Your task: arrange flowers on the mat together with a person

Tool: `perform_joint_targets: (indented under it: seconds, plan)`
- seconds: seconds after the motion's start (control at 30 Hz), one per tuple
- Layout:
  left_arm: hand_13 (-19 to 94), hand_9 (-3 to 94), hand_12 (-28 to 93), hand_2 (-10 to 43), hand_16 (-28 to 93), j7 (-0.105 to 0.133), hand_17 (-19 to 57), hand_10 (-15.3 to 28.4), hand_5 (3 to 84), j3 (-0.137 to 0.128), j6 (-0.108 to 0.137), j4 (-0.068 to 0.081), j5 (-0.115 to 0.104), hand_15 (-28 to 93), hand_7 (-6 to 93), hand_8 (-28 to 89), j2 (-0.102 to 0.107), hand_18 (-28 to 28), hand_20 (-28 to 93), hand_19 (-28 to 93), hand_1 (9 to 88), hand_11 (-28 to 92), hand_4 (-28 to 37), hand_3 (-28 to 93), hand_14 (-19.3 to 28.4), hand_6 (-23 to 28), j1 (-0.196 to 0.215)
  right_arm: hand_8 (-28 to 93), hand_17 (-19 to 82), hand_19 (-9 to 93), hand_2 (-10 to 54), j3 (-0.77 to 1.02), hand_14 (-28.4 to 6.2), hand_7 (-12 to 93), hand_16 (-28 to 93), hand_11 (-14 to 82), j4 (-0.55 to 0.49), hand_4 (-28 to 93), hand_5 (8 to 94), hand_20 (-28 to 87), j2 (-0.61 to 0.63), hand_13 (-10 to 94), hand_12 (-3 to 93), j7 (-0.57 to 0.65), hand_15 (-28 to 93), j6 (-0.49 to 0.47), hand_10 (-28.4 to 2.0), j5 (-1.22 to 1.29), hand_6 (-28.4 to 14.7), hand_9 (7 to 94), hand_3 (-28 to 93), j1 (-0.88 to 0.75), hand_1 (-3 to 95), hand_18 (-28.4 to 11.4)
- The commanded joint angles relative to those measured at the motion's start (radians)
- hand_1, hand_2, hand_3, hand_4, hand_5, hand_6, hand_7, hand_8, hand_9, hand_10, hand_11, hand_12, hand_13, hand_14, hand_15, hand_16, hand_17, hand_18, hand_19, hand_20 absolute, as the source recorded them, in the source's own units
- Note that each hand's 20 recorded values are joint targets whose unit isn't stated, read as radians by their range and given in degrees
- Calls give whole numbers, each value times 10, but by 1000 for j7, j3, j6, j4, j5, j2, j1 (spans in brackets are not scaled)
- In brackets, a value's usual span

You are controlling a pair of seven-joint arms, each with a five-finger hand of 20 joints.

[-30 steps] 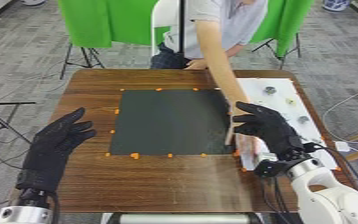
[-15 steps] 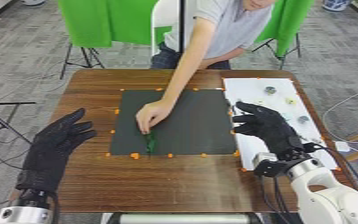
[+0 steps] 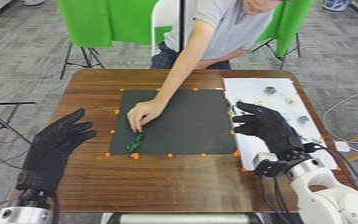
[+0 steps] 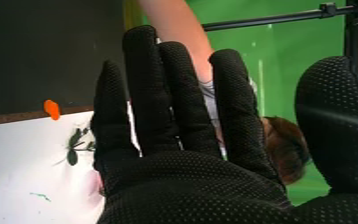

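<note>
In the head view, a brown wooden table (image 3: pixel 87 180) stands on grey carpet (image 3: pixel 20 62), with green cloth (image 3: pixel 85 22) and a white chair (image 3: pixel 165 25) behind its far side. A dark mat (image 3: pixel 189 127) lies on the wood, with orange marks (image 3: pixel 135 156) around its edges. A white sheet (image 3: pixel 246 90) lies beside the mat on the right and carries small round things (image 3: pixel 270 90).

The person's hand (image 3: pixel 146 112) is over the mat's left half, its fingers at the far end of a green sprig (image 3: pixel 135 143), which lies on the mat toward the near left corner.

The left hand (image 3: pixel 55 140) is over the table's left edge, fingers spread loosely, with a strip of wood between it and the mat. The right hand (image 3: pixel 269 130) is over the white sheet, just beside the mat's right edge, fingers loosely extended and apart from the person's hand. Bare wood runs along the near side, between the two robot arms.

In the right wrist view, the right hand's fingers stand straight, the thumb wide of them, palm holding nothing. Beyond them come the person's forearm (image 4: pixel 177 30), a dark bar (image 4: pixel 269 18) before the green cloth, and a leafy stem (image 4: pixel 73 146) on the white sheet, near an orange mark.
</note>
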Motion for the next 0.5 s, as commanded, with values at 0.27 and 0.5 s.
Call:
perform_joint_targets:
  seconds: [0.27, 0.5]
  plan:
    - [265, 378, 104, 60, -109, 2, -82, 211, 391, 3, 7, 3, -4, 550, 149, -102, 2, 246, 69, 533, 216, 278, -283, 773, 282, 97, 11, -115, 97, 582, 54, 3, -183, 136, 98, 179, -14, -252, 512, 162, 2, 450, 149, 0, 542, 21, -185, -23, -15, 535, 785, -7, 243, -224]
    - [266, 377, 103, 60, -108, 0, -82, 211, 391, 5, 5, 6, -3, 550, 149, -102, 2, 246, 69, 533, 216, 278, -283, 774, 282, 97, 3, -115, 98, 584, 54, 1, -184, 136, 97, 180, -15, -252, 513, 162, 8, 450, 150, -1, 543, 23, -185, -31, -15, 534, 785, -3, 243, -226]
